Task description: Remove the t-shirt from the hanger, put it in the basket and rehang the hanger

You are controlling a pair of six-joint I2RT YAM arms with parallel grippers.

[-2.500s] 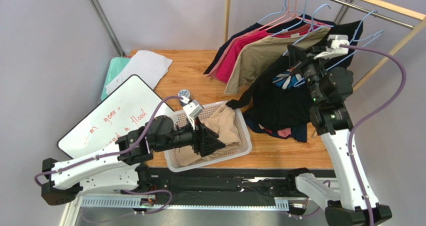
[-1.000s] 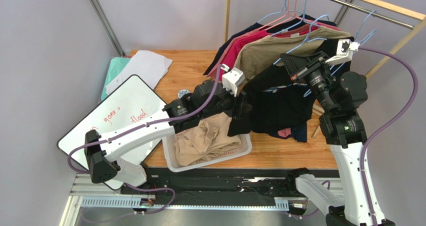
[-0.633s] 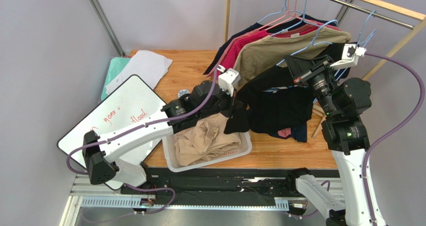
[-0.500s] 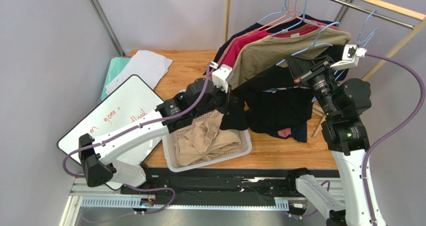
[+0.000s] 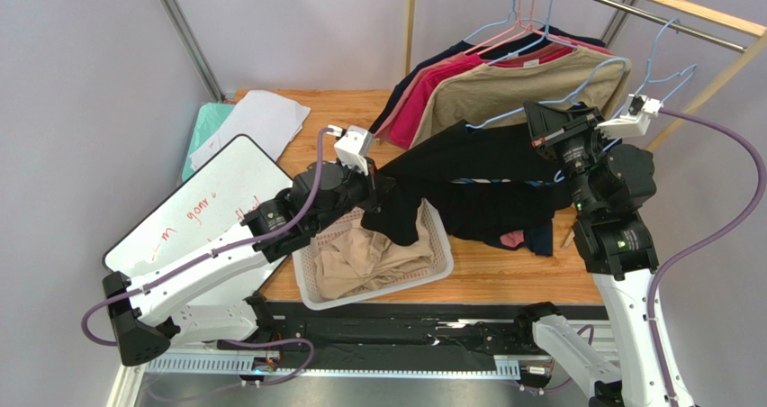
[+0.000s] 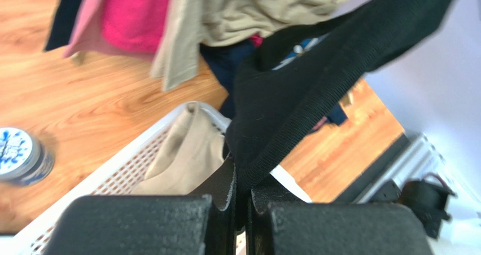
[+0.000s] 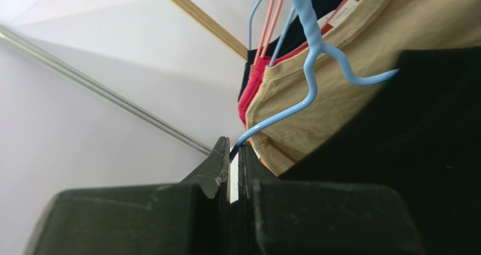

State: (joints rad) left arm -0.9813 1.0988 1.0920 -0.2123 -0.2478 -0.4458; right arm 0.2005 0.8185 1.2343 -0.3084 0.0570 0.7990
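Observation:
A black t-shirt (image 5: 468, 155) is stretched taut between my two grippers, above the table. My left gripper (image 5: 383, 195) is shut on a ribbed edge of the t-shirt (image 6: 316, 80), over the far end of the basket; in the left wrist view the fabric is pinched between the jaws (image 6: 243, 179). My right gripper (image 5: 543, 126) is shut on the wire of a light blue hanger (image 5: 576, 89), held up beside the rack. In the right wrist view the hanger (image 7: 307, 57) runs into the closed jaws (image 7: 234, 153), with black t-shirt cloth (image 7: 418, 153) to the right.
A white basket (image 5: 311, 285) with a beige garment (image 5: 369, 254) sits at the near edge. Several shirts hang on the rack (image 5: 504, 83) under a wooden rail (image 5: 684, 6). Dark clothes (image 5: 504, 218) lie on the table. A whiteboard (image 5: 207, 200), papers (image 5: 257, 119) and a small tin (image 6: 20, 153) are at the left.
My left arm moved toward the far side, shut on the black t-shirt and pulled it left, stretching it. My right gripper shifted the hanger slightly.

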